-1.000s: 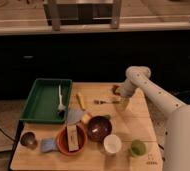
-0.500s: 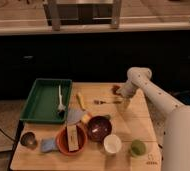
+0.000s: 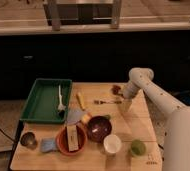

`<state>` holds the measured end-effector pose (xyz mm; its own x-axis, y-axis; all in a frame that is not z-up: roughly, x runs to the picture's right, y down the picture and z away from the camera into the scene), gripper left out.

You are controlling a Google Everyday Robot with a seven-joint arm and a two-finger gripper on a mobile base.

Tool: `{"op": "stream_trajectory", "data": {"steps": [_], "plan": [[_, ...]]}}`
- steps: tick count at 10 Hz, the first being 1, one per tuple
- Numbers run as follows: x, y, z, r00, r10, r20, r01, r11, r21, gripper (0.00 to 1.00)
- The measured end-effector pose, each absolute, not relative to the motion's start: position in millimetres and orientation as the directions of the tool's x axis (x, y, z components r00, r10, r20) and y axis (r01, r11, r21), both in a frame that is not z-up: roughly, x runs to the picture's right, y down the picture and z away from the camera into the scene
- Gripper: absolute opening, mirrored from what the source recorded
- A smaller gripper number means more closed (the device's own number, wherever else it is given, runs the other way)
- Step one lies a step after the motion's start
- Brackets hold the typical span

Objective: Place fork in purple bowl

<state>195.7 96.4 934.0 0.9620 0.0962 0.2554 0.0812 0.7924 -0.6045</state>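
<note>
The slim grey fork (image 3: 105,102) lies flat on the wooden table (image 3: 138,127), tines to the left, handle pointing right. My gripper (image 3: 124,104) hangs at the fork's handle end, right at the table surface. The purple bowl (image 3: 98,128) sits nearer the front, below and left of the fork, next to the orange bowl (image 3: 63,144). The white arm reaches in from the right.
A green tray (image 3: 40,102) with a white plastic utensil (image 3: 60,98) stands at the left. A yellow stick-like item (image 3: 80,100) lies beside it. A white cup (image 3: 111,144), a green cup (image 3: 137,147), a small metal cup (image 3: 28,139) and a dark object (image 3: 116,89) are also there.
The gripper has moved slightly to the right by the fork's handle end. The fork and bowls have not moved.
</note>
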Motion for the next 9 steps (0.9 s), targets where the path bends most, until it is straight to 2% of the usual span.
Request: {"op": "stream_trajectory", "data": {"steps": [9], "plan": [[123.1, 102.5, 941.5, 0.942, -0.030, 0.334, 0.240, 0.758, -0.606, 0.78]]}}
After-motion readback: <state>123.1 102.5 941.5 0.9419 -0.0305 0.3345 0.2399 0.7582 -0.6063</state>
